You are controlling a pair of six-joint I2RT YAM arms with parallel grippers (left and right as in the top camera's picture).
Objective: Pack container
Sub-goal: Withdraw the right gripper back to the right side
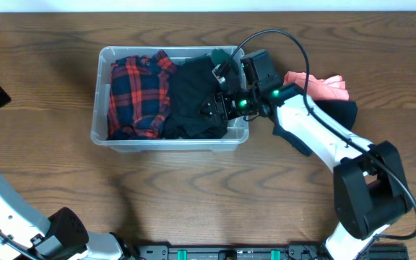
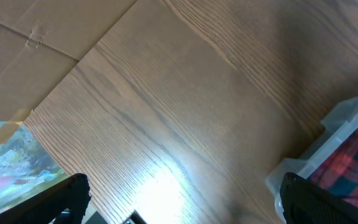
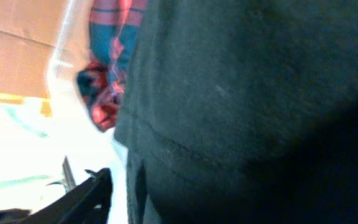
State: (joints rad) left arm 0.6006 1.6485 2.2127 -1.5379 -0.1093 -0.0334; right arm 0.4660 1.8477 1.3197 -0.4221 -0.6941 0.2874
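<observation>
- Container (image 1: 172, 144) sits mid-table, toward 12 o'clock, with a plaid shirt (image 1: 137, 97) at its 9 o'clock end and a black garment (image 1: 190, 101) at 3.
- Right gripper (image 1: 219, 108) is down against the black garment; its jaws are partly open, though I cannot tell whether they are moving.
- Left gripper (image 2: 185, 190) hangs over bare table (image 2: 166, 93), jaws spread, empty.

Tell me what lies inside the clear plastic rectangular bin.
Inside the clear plastic bin, a red and navy plaid shirt fills the left part and a black cloth garment the right. A little green fabric shows at the far corner. Anything beneath them is covered.
</observation>
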